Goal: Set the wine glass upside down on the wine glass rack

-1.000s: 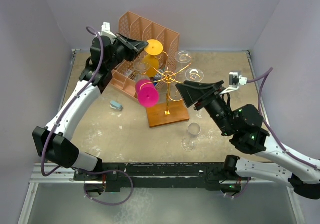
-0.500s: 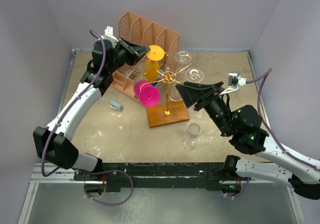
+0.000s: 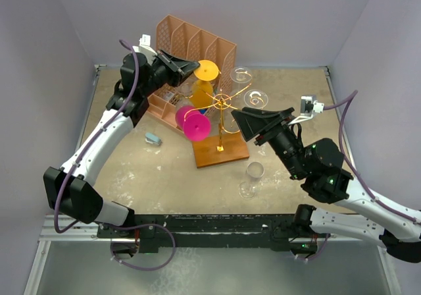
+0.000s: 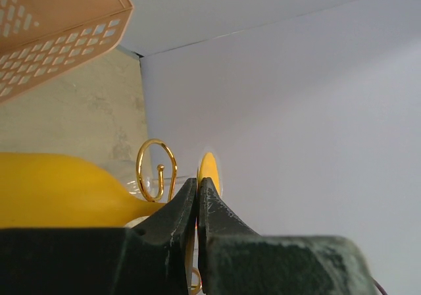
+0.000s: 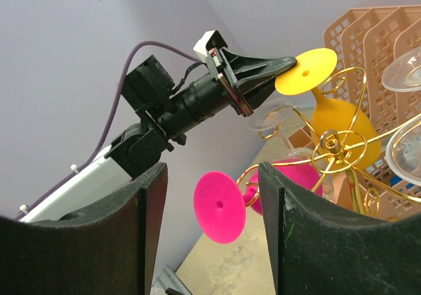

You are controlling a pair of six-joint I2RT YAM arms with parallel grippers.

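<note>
Two-Arm Status: Yellow Glass at the Rack

One opaque yellow wine glass (image 3: 200, 85) sits inverted among the curled arms of the thin gold wire wine glass rack (image 3: 222, 100), with its bowl down and its disc foot up. The left gripper (image 3: 195, 64) is pressed together on the edge of that foot. This edge-on pinch probably leaves the stem free to slide along a wire arm. The right gripper (image 3: 238, 122) hovers just beside the rack post with its jaws spread and nothing between them, apparently standing by clear of the wires. One pink wine glass (image 3: 195, 125) hangs tilted on the near side of the rack. One clear wine glass (image 3: 250, 178) rests on the table near the right arm.

Compared with one second earlier, the left gripper and the yellow foot have shifted slightly toward the rack's centre hub. The right arm is unchanged.
</note>
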